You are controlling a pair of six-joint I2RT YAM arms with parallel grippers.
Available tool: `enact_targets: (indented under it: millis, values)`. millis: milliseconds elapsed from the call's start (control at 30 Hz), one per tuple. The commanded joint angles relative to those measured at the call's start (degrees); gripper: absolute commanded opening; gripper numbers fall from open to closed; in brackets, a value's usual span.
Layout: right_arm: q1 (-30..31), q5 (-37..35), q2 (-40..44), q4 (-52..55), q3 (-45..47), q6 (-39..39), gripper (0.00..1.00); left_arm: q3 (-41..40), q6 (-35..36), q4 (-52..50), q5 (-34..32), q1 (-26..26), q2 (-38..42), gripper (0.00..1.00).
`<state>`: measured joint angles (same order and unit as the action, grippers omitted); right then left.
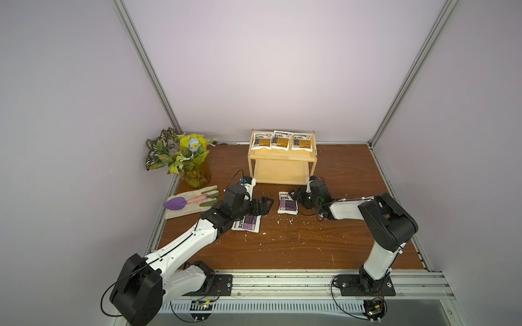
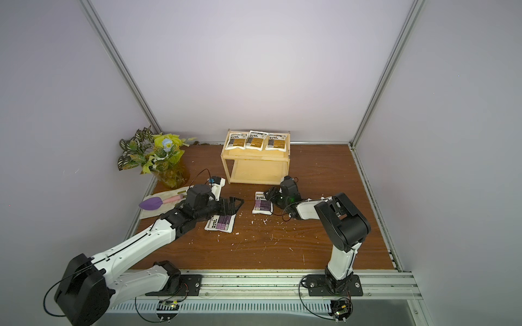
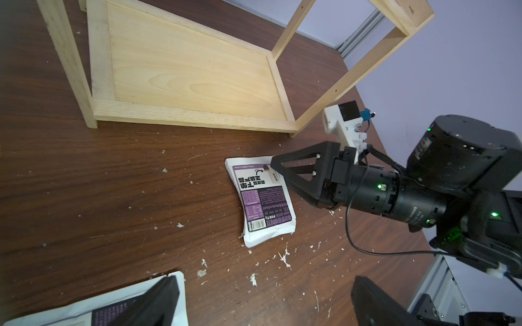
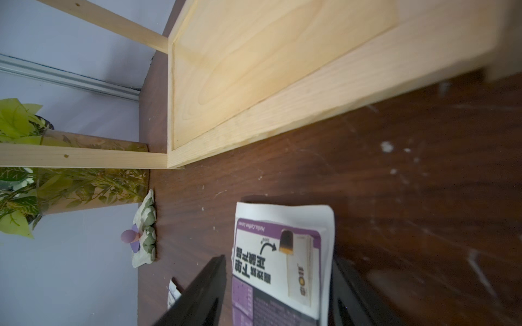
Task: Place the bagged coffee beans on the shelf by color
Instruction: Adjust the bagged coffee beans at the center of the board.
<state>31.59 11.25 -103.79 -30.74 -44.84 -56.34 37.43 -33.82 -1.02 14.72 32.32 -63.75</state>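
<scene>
Right claw (image 4: 279,258) is standing with its jaws apart, one black finger (image 4: 197,288) running along each long edge of the right purple pouch (image 4: 285,271). Whether the pads are pressing that pouch cannot be told. The pouch is lying flat on the table (image 1: 339,240), just in front of the shelf (image 1: 282,158), and the right wrist view is cutting off the end nearest the claw.

Left claw (image 1: 262,205) is hanging wide open at the left purple pouch (image 1: 248,224). The wrist is hiding one end of this pouch in both top views, and the left wrist view is catching only a corner of it.

Three golden-brown pouches (image 1: 281,140) are sitting side by side on the upper tier, their print too small to read. The lower tier (image 3: 192,70) is showing bare board between thin posts, its front facing both claws. Brown tabletop is lying open between the two purple pouches.
</scene>
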Motion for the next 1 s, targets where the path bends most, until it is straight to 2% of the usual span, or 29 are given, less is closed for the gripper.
enact_targets:
  millis: [0, 233, 500, 700, 967]
  values:
    - [2.2, 2.5, -2.2, -0.8, -3.3, 1.6, 0.63, -0.6, 0.5, 1.1, -0.2, 0.5, 1.0, 1.00]
    - [5.7, 5.9, -3.7, 0.2, -6.3, 4.7, 0.63, -0.7, 0.6, 1.4, 0.1, 0.5, 0.6, 0.99]
    - [5.8, 0.7, 9.3, 3.5, 1.7, 4.3, 0.64, -0.6, 1.3, 2.9, -0.3, 0.5, -1.5, 1.00]
    - [7.3, 1.0, 19.1, 6.8, 8.0, 2.2, 0.64, -0.4, 1.0, 4.0, -0.1, 0.4, -2.7, 0.99]
    - [13.4, 3.0, 21.6, 9.2, 11.0, 0.5, 0.64, -0.2, 0.1, 4.2, -2.0, 0.5, -2.5, 1.00]
